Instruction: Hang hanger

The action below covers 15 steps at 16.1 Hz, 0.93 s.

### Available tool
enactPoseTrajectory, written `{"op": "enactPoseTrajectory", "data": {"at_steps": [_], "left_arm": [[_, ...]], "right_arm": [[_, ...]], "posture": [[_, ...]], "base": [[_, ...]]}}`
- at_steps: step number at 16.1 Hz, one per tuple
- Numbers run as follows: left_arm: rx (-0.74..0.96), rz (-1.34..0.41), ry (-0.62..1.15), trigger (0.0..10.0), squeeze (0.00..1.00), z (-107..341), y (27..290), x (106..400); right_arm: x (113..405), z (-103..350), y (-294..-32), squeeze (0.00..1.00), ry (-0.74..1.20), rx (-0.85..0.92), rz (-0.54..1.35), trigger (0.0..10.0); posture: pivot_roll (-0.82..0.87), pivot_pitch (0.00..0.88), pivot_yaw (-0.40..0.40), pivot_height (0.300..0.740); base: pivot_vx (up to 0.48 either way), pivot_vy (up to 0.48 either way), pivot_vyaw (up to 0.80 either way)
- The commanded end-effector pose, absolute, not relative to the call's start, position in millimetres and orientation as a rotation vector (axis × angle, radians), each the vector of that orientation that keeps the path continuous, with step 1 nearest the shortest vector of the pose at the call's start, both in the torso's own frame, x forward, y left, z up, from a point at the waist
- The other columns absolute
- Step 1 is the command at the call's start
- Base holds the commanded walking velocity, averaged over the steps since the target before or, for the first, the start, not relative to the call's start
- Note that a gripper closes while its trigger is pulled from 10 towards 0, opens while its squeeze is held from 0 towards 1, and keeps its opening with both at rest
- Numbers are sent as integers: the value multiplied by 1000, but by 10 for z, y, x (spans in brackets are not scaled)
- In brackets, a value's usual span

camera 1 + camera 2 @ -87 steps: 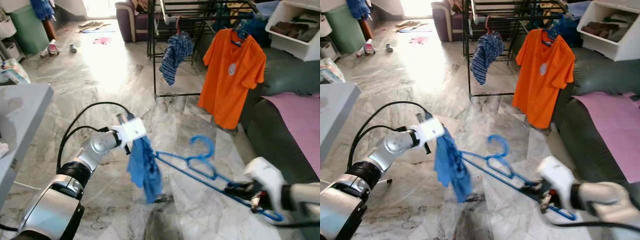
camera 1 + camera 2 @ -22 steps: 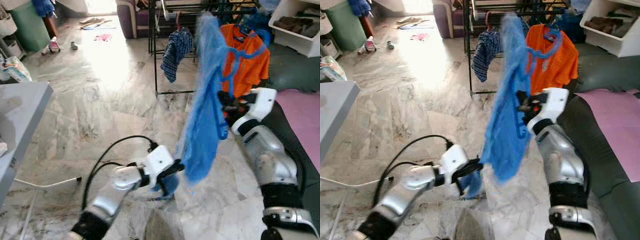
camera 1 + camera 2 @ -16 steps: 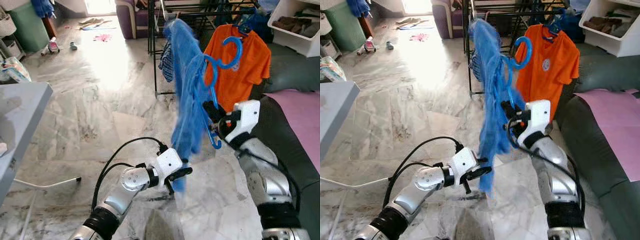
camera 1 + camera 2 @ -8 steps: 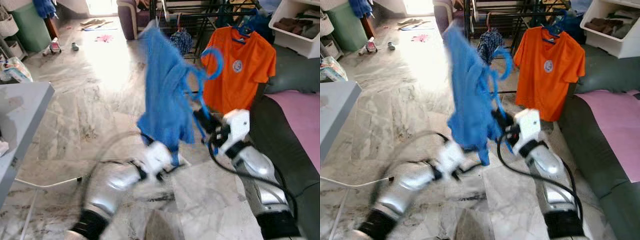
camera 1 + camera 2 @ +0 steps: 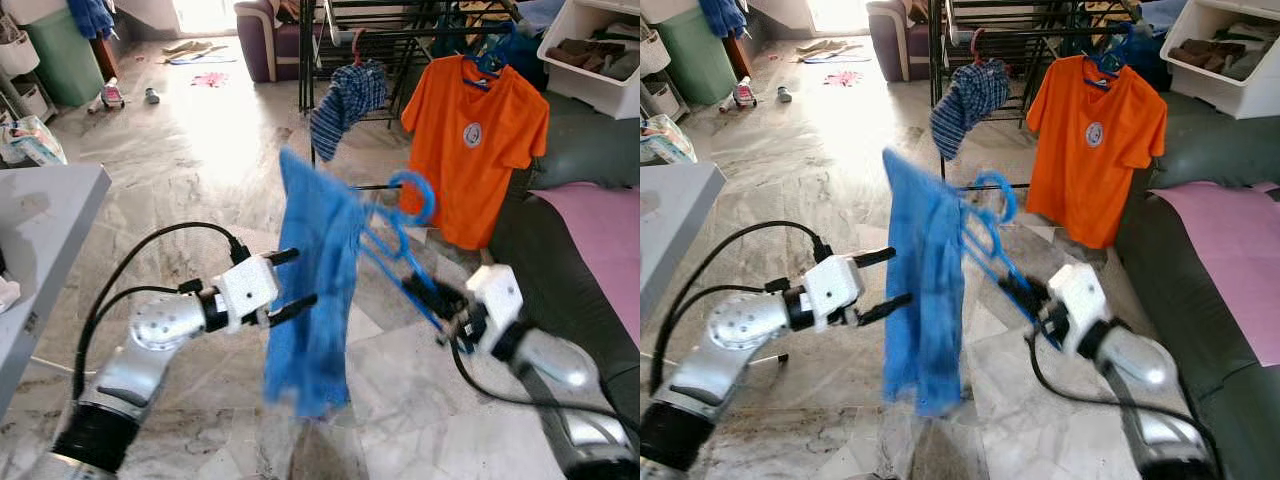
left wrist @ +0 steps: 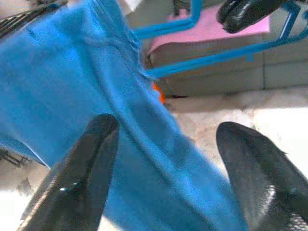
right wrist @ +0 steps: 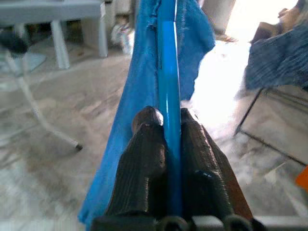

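Observation:
A blue plastic hanger point(image 5: 408, 205) tilts up in mid-air over the floor, its hook uppermost. A blue garment point(image 5: 315, 300) is draped over its far end and hangs down loosely. My right gripper point(image 5: 428, 293) is shut on the hanger's lower bar; in the right wrist view the fingers point(image 7: 144, 144) pinch that bar point(image 7: 168, 72). My left gripper point(image 5: 298, 277) is open beside the garment, its tips at the cloth's edge. In the left wrist view the cloth point(image 6: 120, 110) lies between the spread fingers point(image 6: 84, 173).
A black drying rack point(image 5: 320, 60) stands at the back with a striped garment point(image 5: 345, 98) and an orange T-shirt point(image 5: 472, 150) on it. A dark sofa point(image 5: 570, 280) with a pink cloth point(image 5: 605, 225) lies to the right, a grey table point(image 5: 45, 215) to the left.
The right gripper has come down with the hanger, so hook and garment hang lower. The left gripper has left the garment's lower hem and now stands open at its side.

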<state>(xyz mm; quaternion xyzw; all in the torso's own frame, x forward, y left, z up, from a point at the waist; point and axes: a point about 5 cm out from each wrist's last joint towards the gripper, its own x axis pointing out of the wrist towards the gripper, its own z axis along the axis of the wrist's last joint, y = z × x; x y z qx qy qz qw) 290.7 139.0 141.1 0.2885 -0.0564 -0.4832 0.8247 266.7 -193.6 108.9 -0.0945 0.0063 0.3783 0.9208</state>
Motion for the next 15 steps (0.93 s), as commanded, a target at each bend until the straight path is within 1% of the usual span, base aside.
{"op": "enactPoseTrajectory", "data": {"at_steps": [1,4,5,6,10,11,12,13,15], "left_arm": [[692,-1036,-124,10000,1000,1468,1466,2959],[733,-1032,-136,10000,1000,1559,1509,3049],[772,-1041,-144,10000,1000,1592,1515,3086],[818,-1046,-154,10000,1000,1615,1522,3138],[877,-1098,-118,10000,1000,1580,1482,3213],[888,-1111,-119,10000,945,1572,1472,3228],[893,-1117,-120,10000,773,1566,1461,3246],[912,-1138,-114,10000,0,1558,1437,3263],[929,-1175,-105,10000,0,1557,1409,3300]], "right_arm": [[2599,1164,-1932,0,-8,-221,860,10000],[2522,1121,-1992,0,30,-231,897,10000],[2494,1106,-2002,0,44,-237,916,10000],[2454,1088,-2002,0,60,-255,947,10000],[2413,1076,-1968,0,76,-299,1014,10000],[2404,1077,-1961,0,80,-303,1026,10000],[2394,1080,-1956,0,82,-314,1039,10000],[2372,1074,-1950,0,91,-321,1060,10000],[2326,1054,-1957,0,111,-357,1099,10000]], "posture": [[-22,40,-1,740],[-24,43,4,740],[-25,44,6,740],[-25,46,9,740],[-31,48,13,740],[-33,48,14,740],[-34,48,14,740],[-37,47,15,740],[-41,47,16,740]], "base": [[0,0,0],[0,0,0],[0,0,0],[0,0,0],[0,0,0],[0,0,0],[0,0,0],[0,0,0],[0,0,0]]}}
